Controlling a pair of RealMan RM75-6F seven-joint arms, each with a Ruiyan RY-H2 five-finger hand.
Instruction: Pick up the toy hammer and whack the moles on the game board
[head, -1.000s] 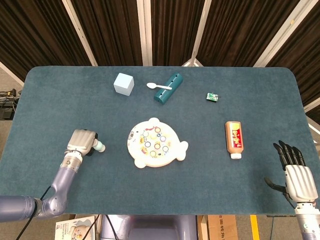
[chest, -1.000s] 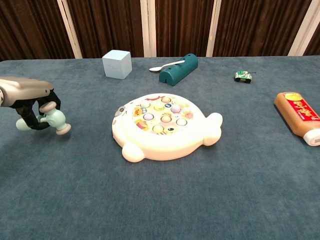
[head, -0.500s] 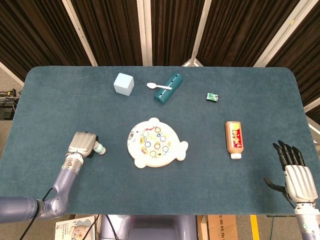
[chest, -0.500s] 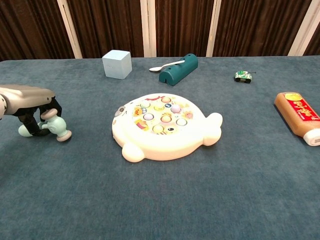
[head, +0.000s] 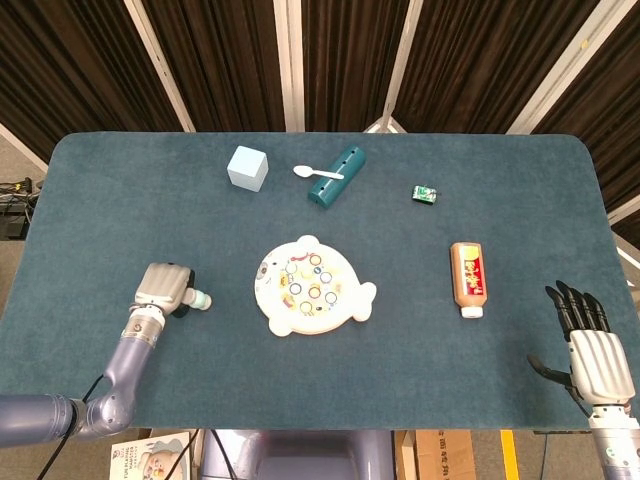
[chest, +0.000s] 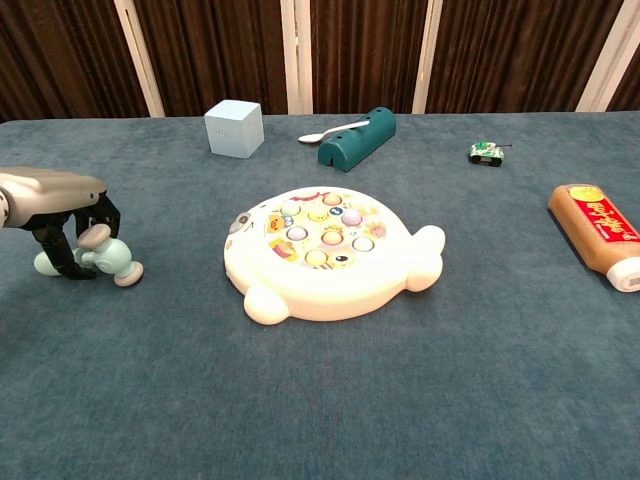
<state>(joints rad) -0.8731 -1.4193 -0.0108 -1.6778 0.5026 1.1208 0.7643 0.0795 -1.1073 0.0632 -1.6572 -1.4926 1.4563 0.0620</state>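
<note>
I am holding my left hand (chest: 55, 205) over the toy hammer (chest: 100, 258) at the left edge of the frame, my fingers (chest: 55, 250) loosening around its handle while its head is resting on the blue surface (chest: 330, 400). The game board (chest: 325, 250) is sitting well apart at the centre. My right hand (head: 592, 345) is hovering empty at the lower right, fingers spread.

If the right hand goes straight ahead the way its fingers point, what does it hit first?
Probably nothing: the right hand points up the table's right edge, and the brown sauce bottle with the white cap lies off to its left. Depth is unclear.
</note>
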